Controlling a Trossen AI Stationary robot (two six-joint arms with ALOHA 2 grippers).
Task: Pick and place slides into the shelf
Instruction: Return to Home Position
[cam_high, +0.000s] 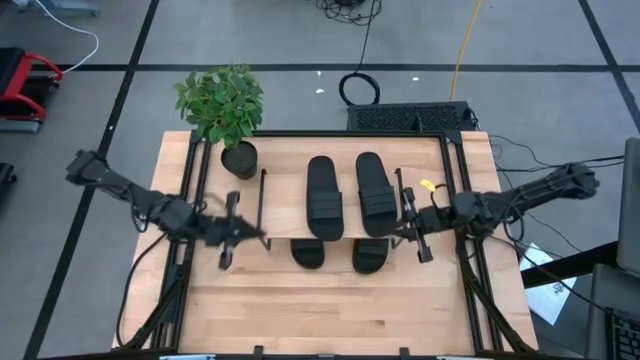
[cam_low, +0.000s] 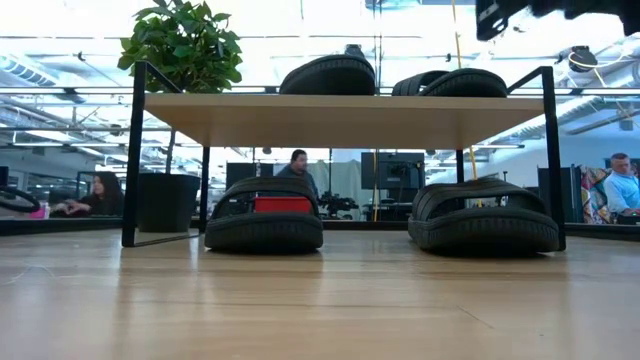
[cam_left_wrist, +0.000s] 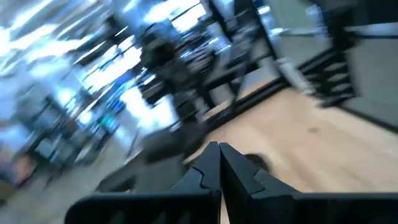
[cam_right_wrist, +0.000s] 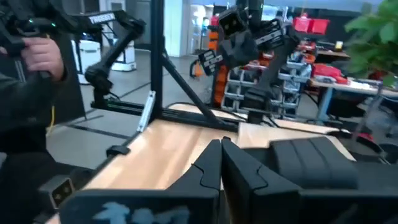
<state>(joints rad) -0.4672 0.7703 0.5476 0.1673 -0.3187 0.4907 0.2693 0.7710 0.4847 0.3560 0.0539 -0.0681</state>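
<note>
The shelf (cam_high: 285, 200) stands mid-table, its light top board (cam_low: 350, 118) on a thin black frame. Two black slides (cam_high: 323, 197) (cam_high: 375, 195) lie sole-down on the top board. Two more slides (cam_low: 265, 218) (cam_low: 485, 215) rest on the level under the board, their ends sticking out toward the near edge (cam_high: 308, 253) (cam_high: 370, 255). My left gripper (cam_high: 255, 238) hovers shut off the shelf's left side, holding nothing. My right gripper (cam_high: 397, 234) hovers shut off its right side, also holding nothing; its wrist view shows a slide (cam_right_wrist: 314, 162) close by.
A potted plant (cam_high: 222, 105) stands at the shelf's far left corner. A black box (cam_high: 410, 117) sits behind the table's far edge. Bare wooden tabletop (cam_high: 340, 310) lies near the front edge. A person's hand (cam_right_wrist: 37, 53) and people at desks show in the room beyond.
</note>
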